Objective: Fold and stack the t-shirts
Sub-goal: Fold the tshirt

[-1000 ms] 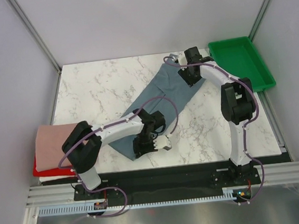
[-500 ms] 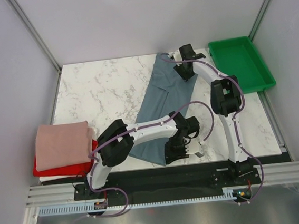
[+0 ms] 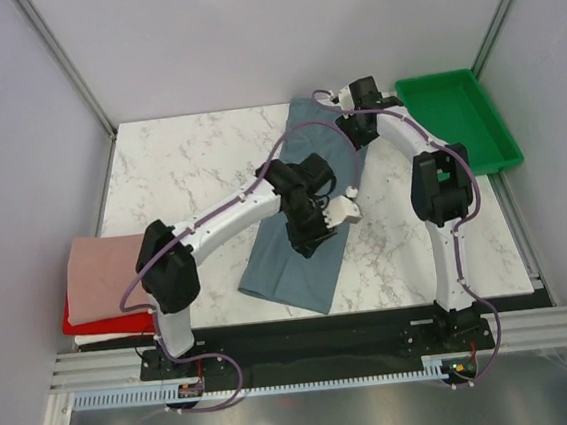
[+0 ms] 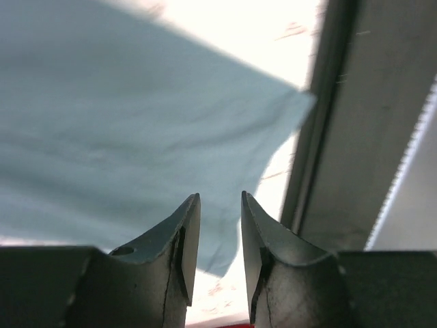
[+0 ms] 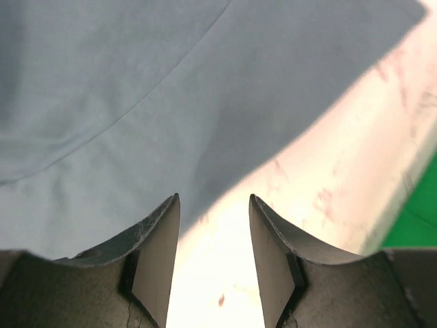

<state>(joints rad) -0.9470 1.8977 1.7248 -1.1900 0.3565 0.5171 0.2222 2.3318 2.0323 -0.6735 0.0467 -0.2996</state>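
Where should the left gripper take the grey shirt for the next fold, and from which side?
Probably its near right corner, coming down from above. The shirt lies flat as a long strip, so only a corner or edge gives the left gripper something to pinch.

So the slate blue-grey cotton t-shirt (image 3: 291, 270) is lying flat, folded into a long narrow strip that runs diagonally from the top centre down to the lower middle of the frame. Over at the left edge there's a neat stack: folded pale pink t-shirt (image 3: 107, 273) on top, red t-shirt (image 3: 103, 323) under it, and just a sliver of white t-shirt (image 3: 110, 337) at the bottom.
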